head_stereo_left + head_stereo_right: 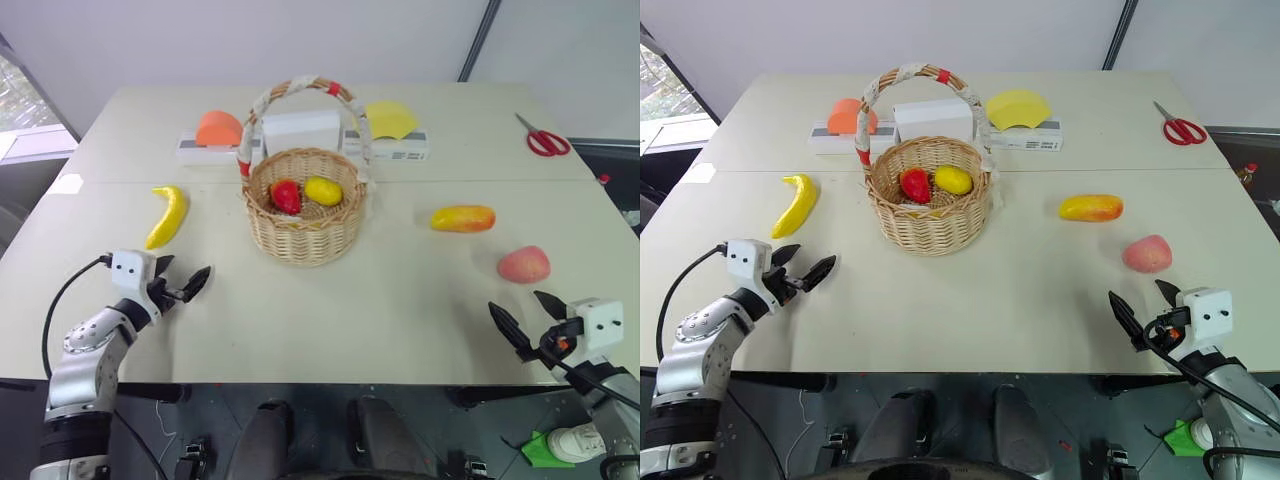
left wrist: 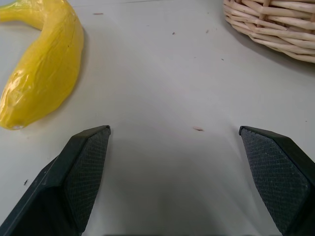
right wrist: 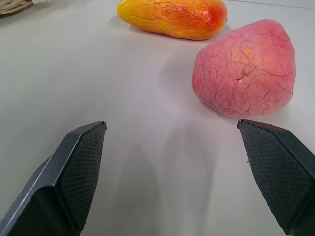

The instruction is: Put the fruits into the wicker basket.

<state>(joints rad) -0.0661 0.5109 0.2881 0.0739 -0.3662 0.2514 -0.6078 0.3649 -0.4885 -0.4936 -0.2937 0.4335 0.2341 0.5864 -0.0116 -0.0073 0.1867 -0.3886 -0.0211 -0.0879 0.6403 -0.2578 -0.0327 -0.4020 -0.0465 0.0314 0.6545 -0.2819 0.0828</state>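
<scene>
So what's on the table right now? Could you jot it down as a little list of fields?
In basket: wicker basket holds a small red fruit and a small yellow fruit
Still on table: banana, mango, peach
Left gripper: open, empty, near the banana
Right gripper: open, empty, near the peach
Behind basket: white box, orange and yellow pieces
</scene>
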